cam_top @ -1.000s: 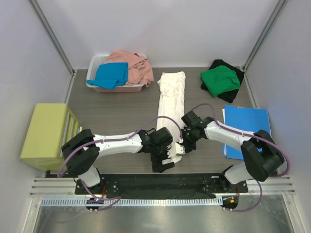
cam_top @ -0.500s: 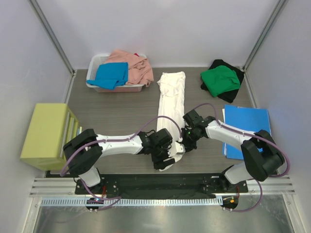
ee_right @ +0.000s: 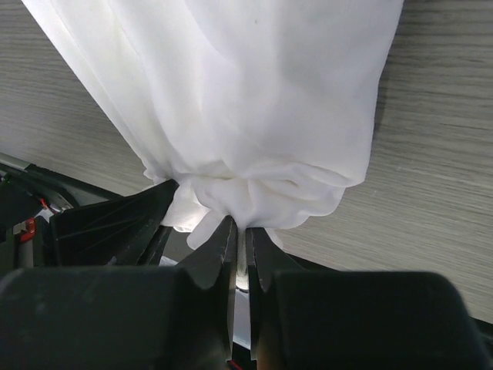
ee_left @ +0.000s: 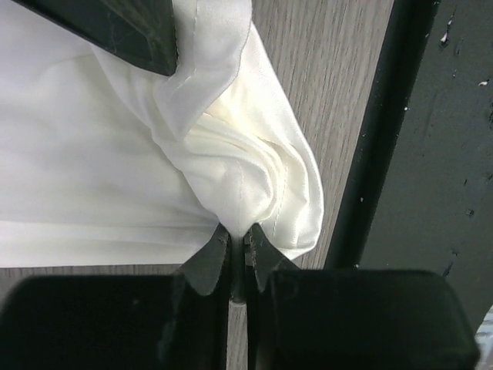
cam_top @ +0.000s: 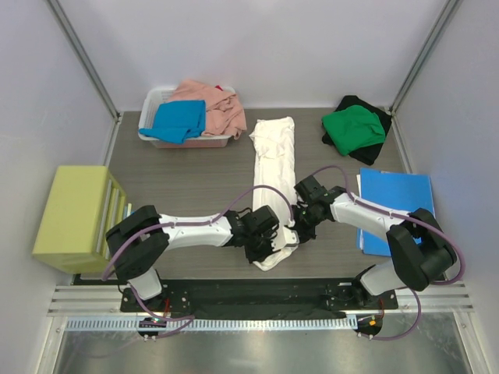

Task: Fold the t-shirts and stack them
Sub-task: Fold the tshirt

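Observation:
A white t-shirt point(cam_top: 274, 156) lies folded into a long strip down the middle of the table. Its near end is bunched between both grippers. My left gripper point(cam_top: 271, 248) is shut on the near left corner, and in the left wrist view the cloth point(ee_left: 100, 169) is pinched at the fingertips point(ee_left: 237, 235). My right gripper point(cam_top: 298, 232) is shut on the near right corner, and in the right wrist view the gathered hem point(ee_right: 254, 100) hangs from the closed tips point(ee_right: 239, 231). A green t-shirt point(cam_top: 353, 128) rests on a black t-shirt point(cam_top: 380, 118) at the back right.
A white basket point(cam_top: 148, 134) at the back left holds a bright blue t-shirt point(cam_top: 179, 121) and a salmon pink one point(cam_top: 214, 105). A flat blue folder point(cam_top: 396, 195) lies at the right. A yellow-green rack point(cam_top: 78, 214) stands at the left edge. A black rail point(ee_left: 385, 131) borders the near edge.
My left gripper went from open to shut on the white t-shirt's near corner. The shirt's near end has bunched up slightly. The right gripper stays shut on its corner.

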`<state>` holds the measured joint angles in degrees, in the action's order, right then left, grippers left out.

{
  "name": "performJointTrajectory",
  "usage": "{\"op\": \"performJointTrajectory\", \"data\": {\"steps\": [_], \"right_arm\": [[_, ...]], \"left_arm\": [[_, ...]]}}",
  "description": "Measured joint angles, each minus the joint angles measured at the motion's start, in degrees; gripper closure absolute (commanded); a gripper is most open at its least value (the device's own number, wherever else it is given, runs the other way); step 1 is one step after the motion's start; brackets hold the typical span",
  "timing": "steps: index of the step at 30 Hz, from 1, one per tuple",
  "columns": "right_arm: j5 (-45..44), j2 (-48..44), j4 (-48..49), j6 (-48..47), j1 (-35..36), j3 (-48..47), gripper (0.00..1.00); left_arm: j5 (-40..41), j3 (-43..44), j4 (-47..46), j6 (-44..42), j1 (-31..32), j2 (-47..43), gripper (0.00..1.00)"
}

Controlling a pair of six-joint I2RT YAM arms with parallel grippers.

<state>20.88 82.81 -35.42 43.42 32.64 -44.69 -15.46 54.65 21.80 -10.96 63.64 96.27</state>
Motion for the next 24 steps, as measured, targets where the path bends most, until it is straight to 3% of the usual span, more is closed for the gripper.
{"op": "performJointTrajectory", "data": {"steps": [13,18,24], "right_arm": [[2.47,-1.49,-0.90,-0.42,-0.26,-0.22,0.88],[5.90,-6.08,-1.16,0.24,-0.24,-0.22,0.87],[9.18,-11.61,-3.04,1.68,-0.13,-0.11,0.86]], "left_arm": [[-0.76,12.94,18.58,-4.83,-6.25,-3.67,1.00],[-1.25,14.14,24.76,-6.62,-6.64,-9.86,1.00],[-2.51,13.77,30.01,-7.67,-6.67,-11.06,1.00]]}}
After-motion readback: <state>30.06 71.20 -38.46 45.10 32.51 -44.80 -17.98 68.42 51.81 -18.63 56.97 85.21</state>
